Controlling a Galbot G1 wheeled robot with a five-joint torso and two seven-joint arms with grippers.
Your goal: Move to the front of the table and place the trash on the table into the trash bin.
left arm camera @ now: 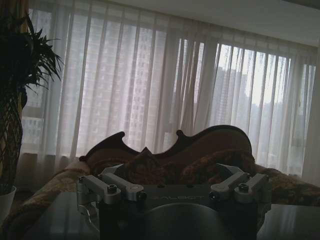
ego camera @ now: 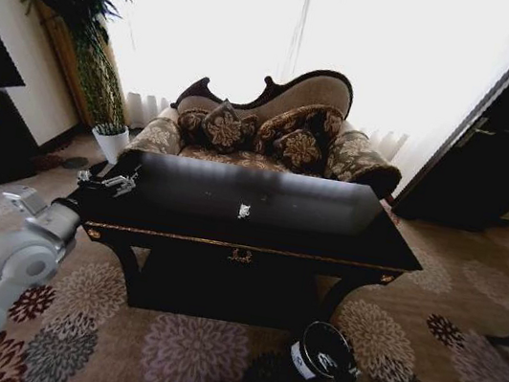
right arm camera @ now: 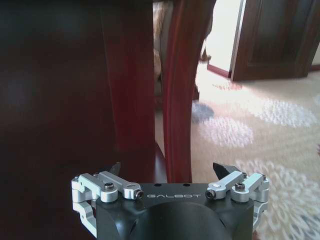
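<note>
Right now you are facing the long side of the table (ego camera: 257, 235), with its gold ornament (ego camera: 240, 256) centred in front of you and a sofa (ego camera: 274, 126) behind it. Your left gripper (ego camera: 109, 182) sits over the table's left end, just above the glossy top; in the left wrist view the left gripper (left arm camera: 175, 192) has its fingers spread wide with nothing between them, pointing across the tabletop toward the sofa. A small white paper wad (ego camera: 244, 211) lies near the middle of the top, well apart from that gripper. The trash bin (ego camera: 324, 354) stands on the carpet in front of the table, right of centre, close to your body. Your right gripper (right arm camera: 167, 172) hangs low beside a carved table leg (right arm camera: 177, 90), fingers set wide and empty. Other trash may lie on the dark top, but you cannot make it out in the glare.
</note>
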